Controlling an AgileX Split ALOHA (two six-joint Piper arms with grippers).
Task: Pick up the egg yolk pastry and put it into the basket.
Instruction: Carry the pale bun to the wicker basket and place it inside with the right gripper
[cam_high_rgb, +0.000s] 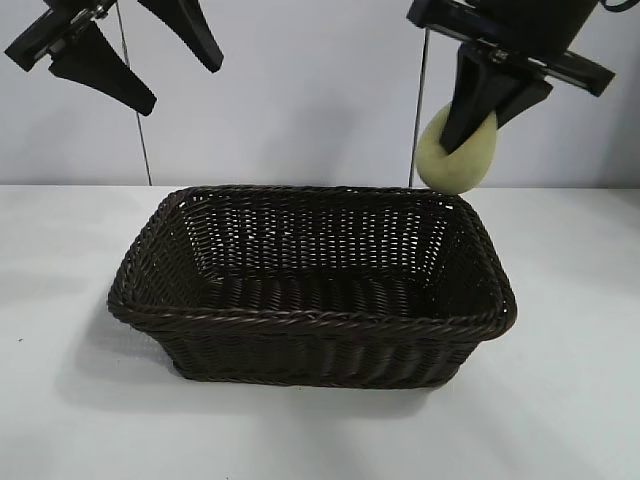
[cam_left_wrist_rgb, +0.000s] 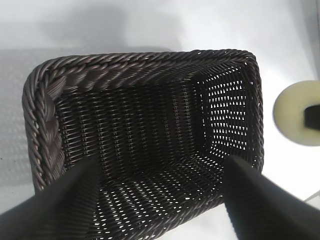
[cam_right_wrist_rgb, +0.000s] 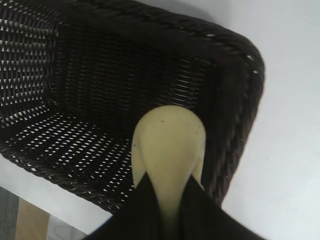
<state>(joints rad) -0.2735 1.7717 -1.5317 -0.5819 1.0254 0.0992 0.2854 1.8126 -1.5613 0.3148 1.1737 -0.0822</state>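
The basket sits nearest on the white table, its long side running left to right, nothing inside. The right gripper is clamped on the pastry, held on edge above the basket's far right corner. The left gripper hangs with fingers apart above the far left.

White bench, matte and plain, running back to a pale wall. Resting directly on it, near the middle of the exterior view: one dark brown wicker basket, rectangular, upright, sloping sides, braided rim, long side facing the camera. Soft shadow cast on the bench toward 9 o'clock of the basket. Bare white surface at 3, 6 and 9 o'clock.
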